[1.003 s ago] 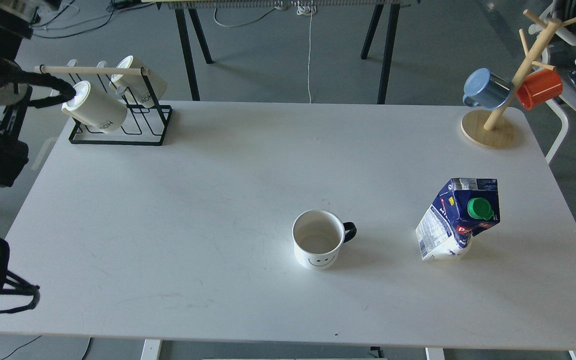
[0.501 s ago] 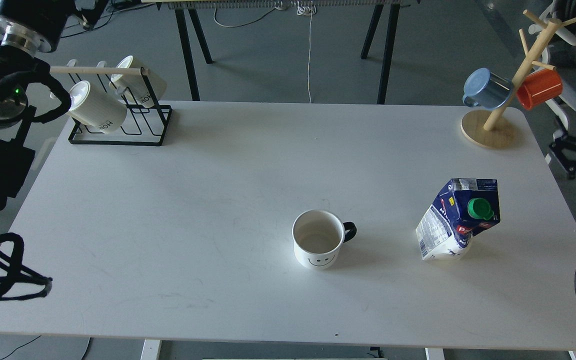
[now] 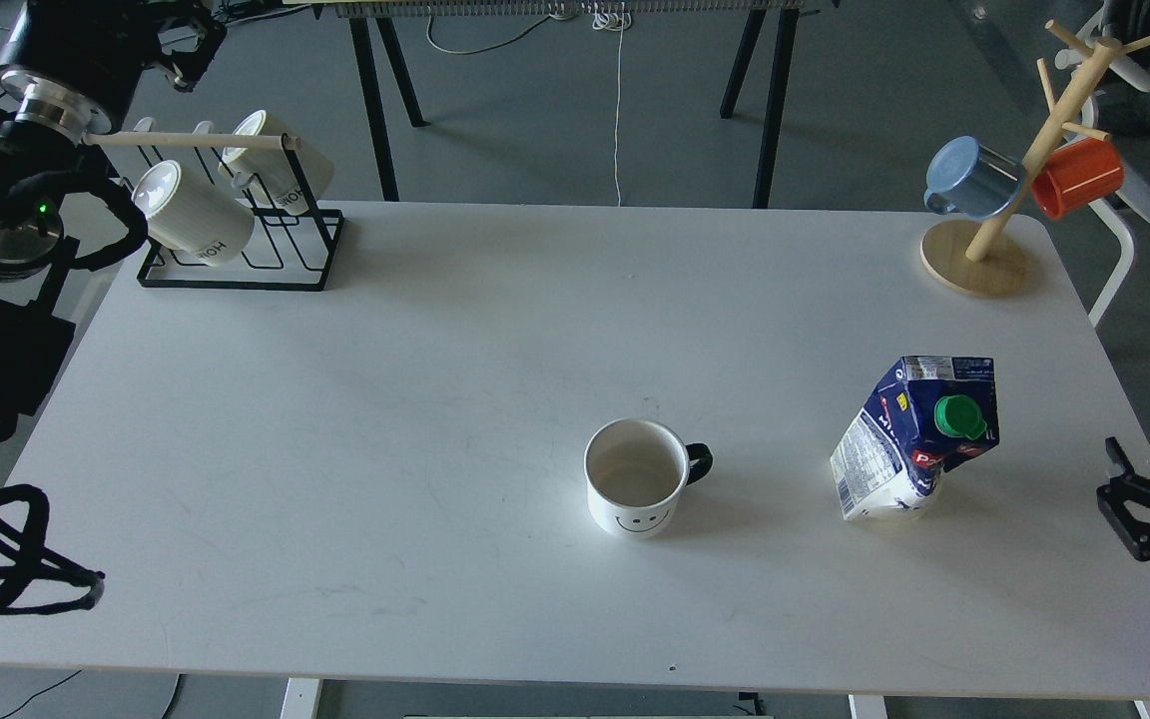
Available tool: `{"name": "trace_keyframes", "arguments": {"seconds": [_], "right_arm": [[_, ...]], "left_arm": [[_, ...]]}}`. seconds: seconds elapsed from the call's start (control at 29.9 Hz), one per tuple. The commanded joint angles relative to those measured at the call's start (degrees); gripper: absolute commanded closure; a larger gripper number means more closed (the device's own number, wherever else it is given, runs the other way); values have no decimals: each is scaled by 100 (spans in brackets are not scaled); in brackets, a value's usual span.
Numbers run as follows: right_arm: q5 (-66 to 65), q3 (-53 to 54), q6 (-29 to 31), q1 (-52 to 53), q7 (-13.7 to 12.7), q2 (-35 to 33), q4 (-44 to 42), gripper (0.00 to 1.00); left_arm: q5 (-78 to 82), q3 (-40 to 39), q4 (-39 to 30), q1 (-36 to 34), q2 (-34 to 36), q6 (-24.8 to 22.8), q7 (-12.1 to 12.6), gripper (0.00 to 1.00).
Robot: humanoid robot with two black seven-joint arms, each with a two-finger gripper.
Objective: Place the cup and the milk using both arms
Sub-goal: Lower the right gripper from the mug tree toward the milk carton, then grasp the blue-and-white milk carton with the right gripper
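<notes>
Your smiley-face mug [image 3: 636, 488] stands upright near the middle of the white table [image 3: 385, 399], black handle pointing toward the milk carton [image 3: 912, 436], which sits well apart on its right and looks crumpled and leaning, green cap [image 3: 955, 416] facing up and out. Your right gripper [image 3: 1126, 504] is just entering at the table's right edge, near the carton but not touching it; its fingers appear spread, with nothing between them. Your left gripper [image 3: 191, 45] is far off at the top left, above the black wire rack [image 3: 241, 240] holding two white mugs, and you cannot tell how its jaws stand. The main risk, I'd judge, is the carton: dented and tilted, it could tip or buckle if you push it sideways or squeeze a soft panel. On the left, a careless sweep down toward the mug could clip the rack or its wooden rail [image 3: 186, 141]. Grabbing the mug by its rim might also let it slip.
</notes>
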Motion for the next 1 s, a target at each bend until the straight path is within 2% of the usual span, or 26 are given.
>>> {"name": "trace_keyframes", "arguments": {"seconds": [0.0,0.4,0.97], "right_arm": [[-225,-209,0,-73,0,288,255,1],[-1386,-807,0,-56,-8,1554,405,1],[-1430,-816,0,164,9,2064,546,1]], "left_arm": [[1,0,2,-8,5,0,13,0],[10,18,-85,-17,128,0,22,0],[10,27,-200,-8,251,0,22,0]]}}
